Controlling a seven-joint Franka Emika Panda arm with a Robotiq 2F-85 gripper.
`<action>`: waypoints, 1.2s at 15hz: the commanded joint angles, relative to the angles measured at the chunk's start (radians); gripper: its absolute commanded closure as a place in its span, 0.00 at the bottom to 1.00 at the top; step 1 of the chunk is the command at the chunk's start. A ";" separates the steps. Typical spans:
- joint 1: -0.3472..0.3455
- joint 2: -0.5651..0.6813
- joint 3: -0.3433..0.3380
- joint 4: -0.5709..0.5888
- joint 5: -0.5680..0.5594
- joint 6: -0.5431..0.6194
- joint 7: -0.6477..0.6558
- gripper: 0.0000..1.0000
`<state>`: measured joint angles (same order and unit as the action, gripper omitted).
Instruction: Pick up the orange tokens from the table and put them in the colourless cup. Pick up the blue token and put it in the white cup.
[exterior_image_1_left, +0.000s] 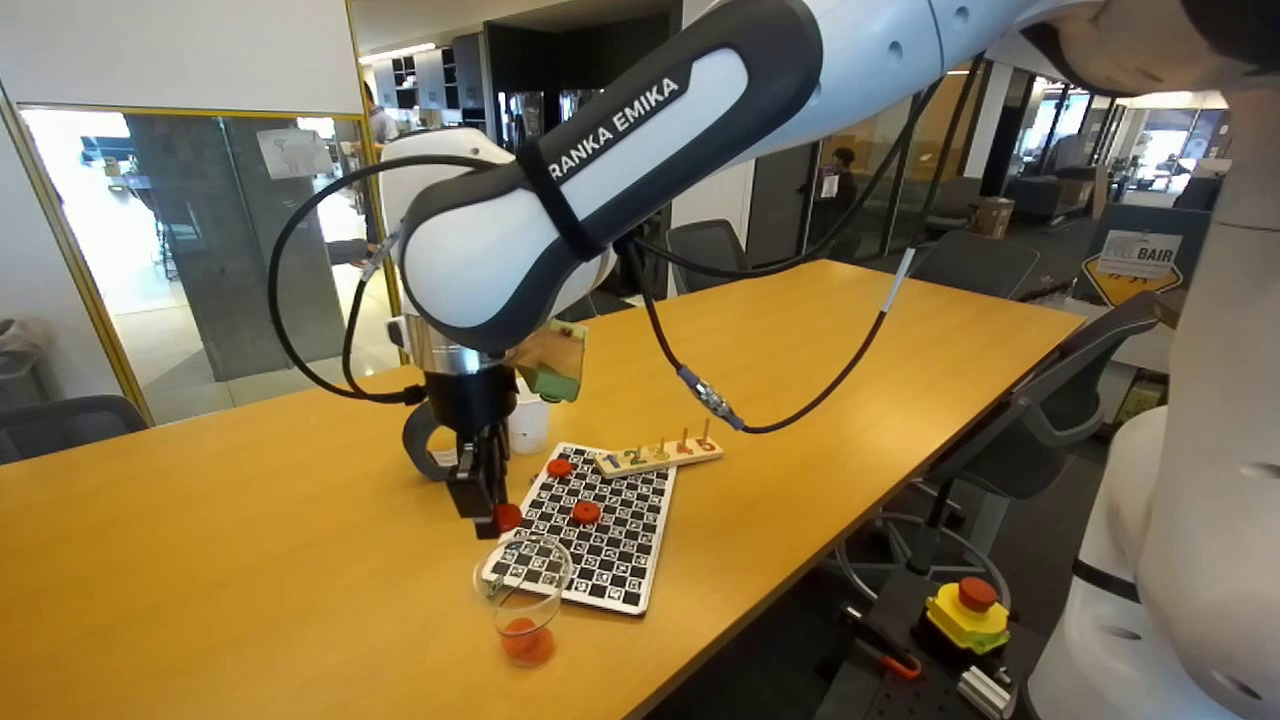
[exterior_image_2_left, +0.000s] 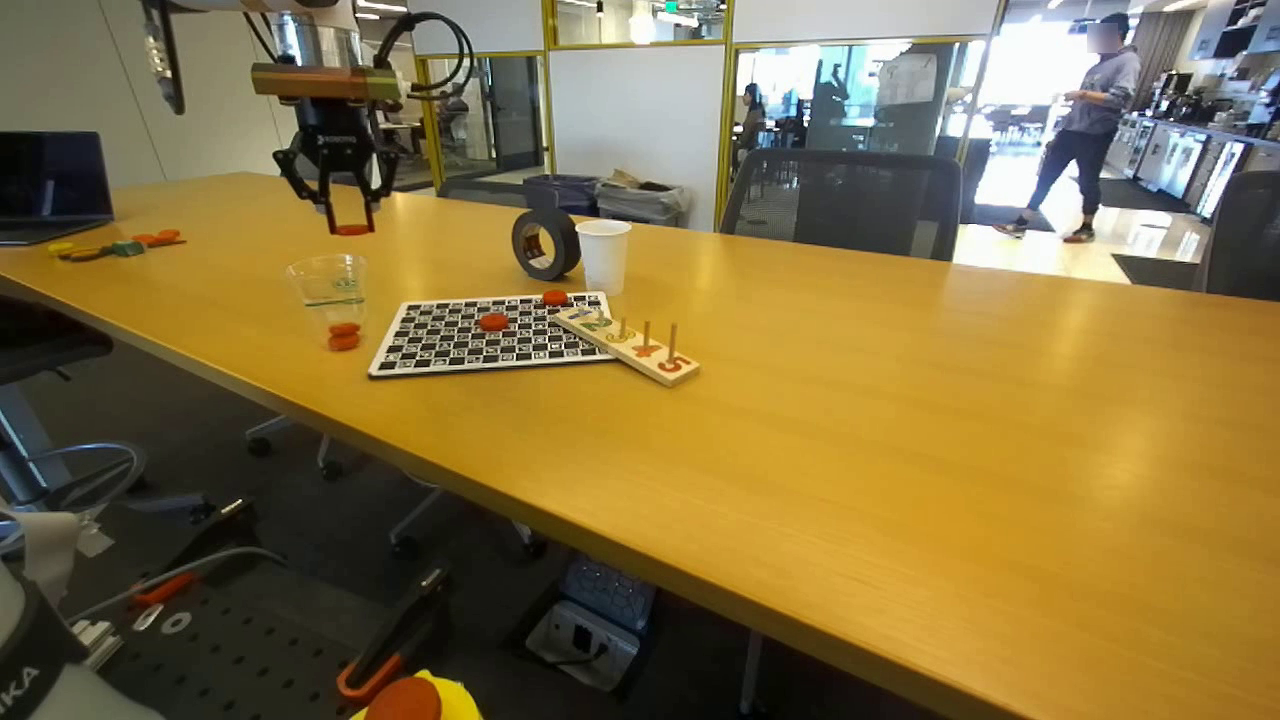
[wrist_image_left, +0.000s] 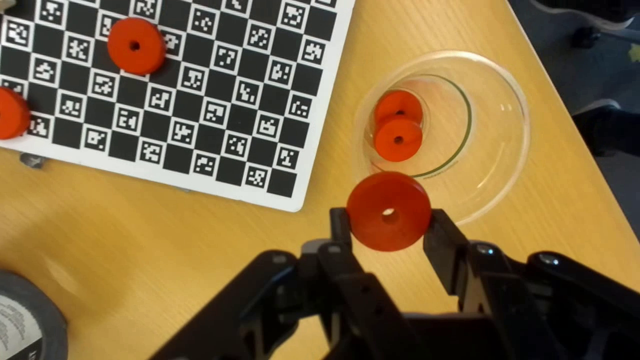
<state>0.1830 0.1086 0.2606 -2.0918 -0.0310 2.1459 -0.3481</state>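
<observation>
The gripper (wrist_image_left: 389, 215) is pinching an orange token (wrist_image_left: 389, 187) above the table (exterior_image_2_left: 900, 430); in the wrist view the token is overlapping the rim of the clear cup (wrist_image_left: 492, 155). Two tokens (wrist_image_left: 398, 142) are lying inside that cup, and two more tokens (wrist_image_left: 145, 47) on the board (wrist_image_left: 285, 199). A number strip (exterior_image_2_left: 660, 362) is overlapping the board. The white cup (exterior_image_2_left: 604, 258) is standing near the tape roll (exterior_image_2_left: 562, 240).
</observation>
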 joint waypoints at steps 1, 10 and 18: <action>0.003 -0.047 -0.004 -0.050 0.073 0.009 -0.057 0.78; -0.001 -0.044 -0.004 -0.086 0.189 0.019 -0.169 0.78; -0.006 -0.049 -0.037 -0.102 0.142 0.078 -0.065 0.10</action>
<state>0.1813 0.0984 0.2413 -2.1673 0.1354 2.1809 -0.4679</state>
